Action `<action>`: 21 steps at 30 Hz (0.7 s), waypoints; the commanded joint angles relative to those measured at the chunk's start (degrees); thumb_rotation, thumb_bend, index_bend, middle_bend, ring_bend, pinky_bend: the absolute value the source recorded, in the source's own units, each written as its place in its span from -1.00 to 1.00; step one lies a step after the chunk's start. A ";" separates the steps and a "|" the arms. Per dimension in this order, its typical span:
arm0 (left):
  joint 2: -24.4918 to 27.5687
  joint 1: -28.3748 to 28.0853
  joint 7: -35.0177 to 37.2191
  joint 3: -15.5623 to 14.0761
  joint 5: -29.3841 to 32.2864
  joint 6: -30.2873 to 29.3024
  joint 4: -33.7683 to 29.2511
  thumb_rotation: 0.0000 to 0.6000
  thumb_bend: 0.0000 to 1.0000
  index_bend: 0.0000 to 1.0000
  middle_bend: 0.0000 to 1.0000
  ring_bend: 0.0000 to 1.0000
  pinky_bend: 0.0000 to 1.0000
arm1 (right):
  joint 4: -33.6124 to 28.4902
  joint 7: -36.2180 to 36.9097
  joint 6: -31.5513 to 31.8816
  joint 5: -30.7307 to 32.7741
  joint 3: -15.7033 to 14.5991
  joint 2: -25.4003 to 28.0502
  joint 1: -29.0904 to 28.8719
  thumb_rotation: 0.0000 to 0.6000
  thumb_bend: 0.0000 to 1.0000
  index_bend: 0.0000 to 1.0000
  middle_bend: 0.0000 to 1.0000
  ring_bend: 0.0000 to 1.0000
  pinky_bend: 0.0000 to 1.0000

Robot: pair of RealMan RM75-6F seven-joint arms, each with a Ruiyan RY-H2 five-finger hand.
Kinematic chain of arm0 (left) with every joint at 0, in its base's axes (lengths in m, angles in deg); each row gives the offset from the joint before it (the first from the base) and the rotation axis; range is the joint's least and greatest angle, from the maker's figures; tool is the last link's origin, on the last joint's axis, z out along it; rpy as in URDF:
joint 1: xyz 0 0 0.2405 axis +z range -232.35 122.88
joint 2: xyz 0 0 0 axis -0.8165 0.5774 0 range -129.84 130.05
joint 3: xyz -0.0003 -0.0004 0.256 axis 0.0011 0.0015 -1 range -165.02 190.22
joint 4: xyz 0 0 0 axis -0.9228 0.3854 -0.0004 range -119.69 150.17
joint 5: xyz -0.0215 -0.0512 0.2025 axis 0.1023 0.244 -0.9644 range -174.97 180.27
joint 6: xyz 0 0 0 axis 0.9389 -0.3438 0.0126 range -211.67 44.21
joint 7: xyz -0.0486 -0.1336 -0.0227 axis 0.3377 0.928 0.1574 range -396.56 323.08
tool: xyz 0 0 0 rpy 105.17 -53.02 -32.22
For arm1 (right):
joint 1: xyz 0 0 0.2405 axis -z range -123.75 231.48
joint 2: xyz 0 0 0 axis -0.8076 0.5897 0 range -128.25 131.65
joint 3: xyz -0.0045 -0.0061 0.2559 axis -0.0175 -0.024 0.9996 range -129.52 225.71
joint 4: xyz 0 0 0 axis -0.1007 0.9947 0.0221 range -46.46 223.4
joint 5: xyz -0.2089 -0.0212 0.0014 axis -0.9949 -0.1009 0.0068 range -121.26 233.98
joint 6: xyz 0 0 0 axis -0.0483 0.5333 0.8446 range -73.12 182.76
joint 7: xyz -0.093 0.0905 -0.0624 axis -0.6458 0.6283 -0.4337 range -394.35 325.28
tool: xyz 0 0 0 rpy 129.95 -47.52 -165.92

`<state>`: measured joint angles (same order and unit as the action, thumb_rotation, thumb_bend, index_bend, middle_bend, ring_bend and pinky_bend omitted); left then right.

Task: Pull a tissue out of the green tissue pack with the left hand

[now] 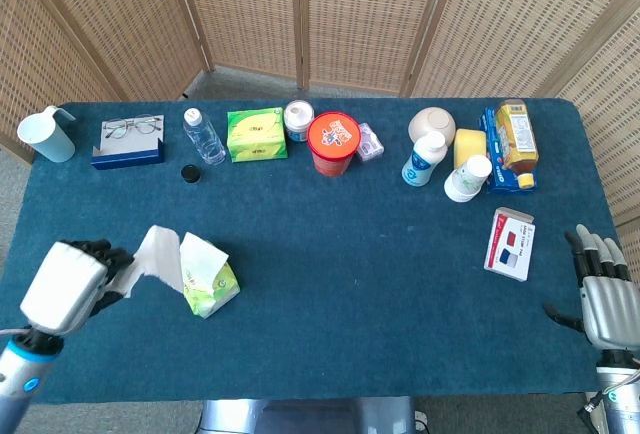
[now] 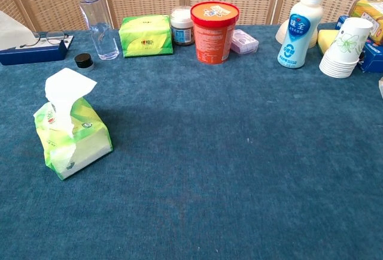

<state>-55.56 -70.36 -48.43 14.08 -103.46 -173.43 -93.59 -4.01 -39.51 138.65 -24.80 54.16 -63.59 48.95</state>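
The green tissue pack (image 1: 212,284) lies at the front left of the blue table (image 1: 360,254), and a fresh white tissue (image 2: 67,89) stands up out of its slot. My left hand (image 1: 68,286) is to the left of the pack, fingers curled around one end of a pulled white tissue (image 1: 155,254). That tissue stretches from the hand toward the pack (image 2: 75,140); whether its far edge touches the pack I cannot tell. The chest view does not show the left hand. My right hand (image 1: 605,299) hovers at the table's front right edge with fingers spread and holds nothing.
Along the back stand a pale cup (image 1: 45,136), glasses on a blue case (image 1: 128,142), a water bottle (image 1: 203,136) with its black cap (image 1: 189,172) beside it, a second green pack (image 1: 256,134), a red tub (image 1: 333,143), bottles and paper cups (image 1: 467,178). A card box (image 1: 509,244) lies at right.
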 commanded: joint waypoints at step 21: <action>-6.00 4.70 2.82 -11.73 -0.46 13.70 23.78 1.00 -0.61 -0.65 -0.93 -0.99 -0.47 | -0.29 -0.49 -0.19 0.40 -0.06 0.04 0.02 1.00 -1.00 -1.00 -1.00 -1.00 -1.00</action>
<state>-61.29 -65.95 -47.60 3.11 -105.07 -160.19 -70.51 -4.30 -39.99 138.47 -24.42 54.09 -63.55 48.97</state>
